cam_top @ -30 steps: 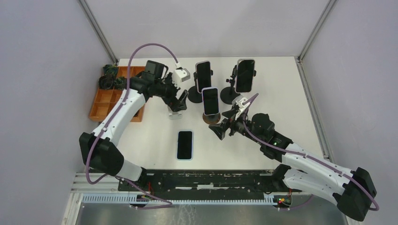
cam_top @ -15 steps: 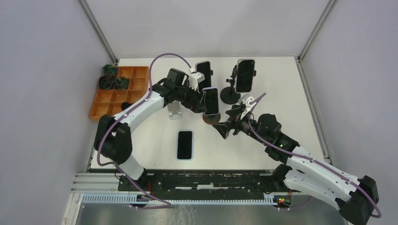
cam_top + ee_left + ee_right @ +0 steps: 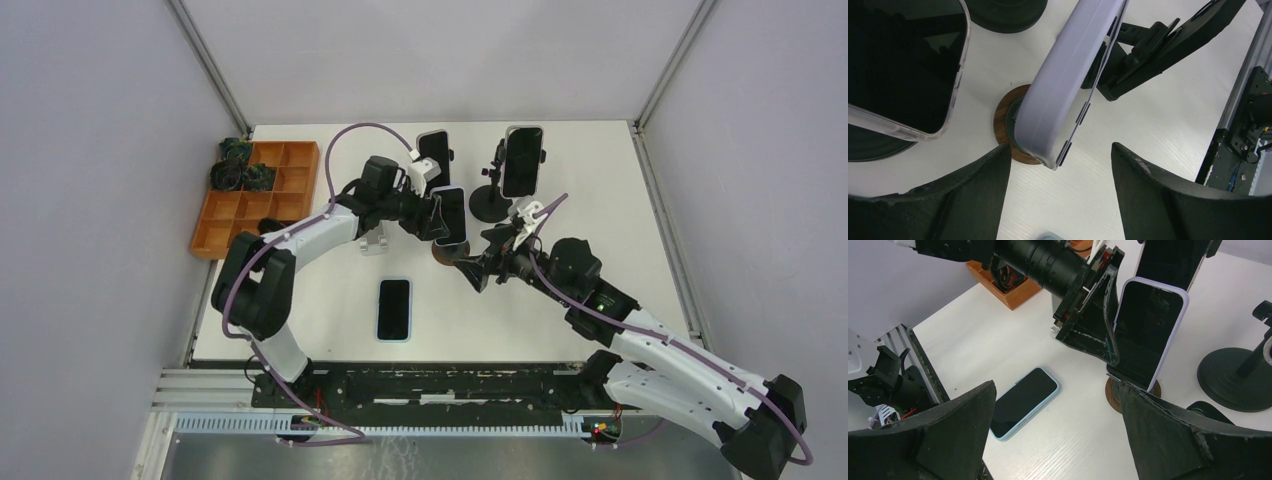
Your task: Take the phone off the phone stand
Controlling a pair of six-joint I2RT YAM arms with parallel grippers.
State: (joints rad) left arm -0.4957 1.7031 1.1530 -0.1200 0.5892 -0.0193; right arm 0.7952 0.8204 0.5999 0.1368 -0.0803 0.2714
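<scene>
The phone (image 3: pixel 449 214), in a lavender case, stands upright on a phone stand with a round wooden base (image 3: pixel 447 251) mid-table. My left gripper (image 3: pixel 430 213) is at the phone's left edge, open. In the left wrist view the phone (image 3: pixel 1068 85) sits just beyond the left gripper (image 3: pixel 1060 150), reaching in between the fingertips without touching either. My right gripper (image 3: pixel 478 270) is open, raised beside the wooden base on its right. In the right wrist view, beyond the right gripper (image 3: pixel 1055 385), one black left finger (image 3: pixel 1093 325) lies along the screen's left edge of the phone (image 3: pixel 1148 330).
A blue-cased phone (image 3: pixel 394 309) lies flat in front. Two more phones (image 3: pixel 433 160) (image 3: pixel 523 160) stand on black stands behind. An empty white stand (image 3: pixel 375 238) is left of the wooden base. An orange compartment tray (image 3: pixel 255 195) sits at the left edge.
My left arm swung right, from the white stand to the lavender phone, and its jaws have narrowed a little. My right gripper barely moved.
</scene>
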